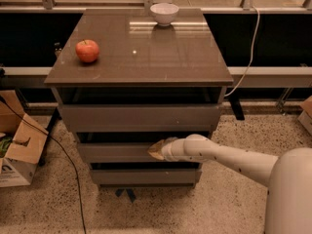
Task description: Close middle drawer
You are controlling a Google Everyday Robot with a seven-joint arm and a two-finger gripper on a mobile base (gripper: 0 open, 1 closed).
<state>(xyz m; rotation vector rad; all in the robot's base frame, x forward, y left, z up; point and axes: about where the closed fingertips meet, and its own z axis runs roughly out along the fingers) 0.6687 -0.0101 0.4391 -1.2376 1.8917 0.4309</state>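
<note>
The gripper (pixel 156 150), tan fingers partly open, touches the wide, grey-brown, handleless middle drawer (pixel 114 152); seemingly placed to push its front home.

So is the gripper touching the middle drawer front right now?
Cannot tell. The camera view shows the gripper overlapping the upper front edge of the middle drawer, with no gap visible, but from this angle real contact isn't plain.

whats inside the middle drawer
Only a dark strip shows above the front of the middle drawer, with nothing visible in it. The rest of the inside is covered by the top drawer. The gripper is at the middle drawer's front.
</note>
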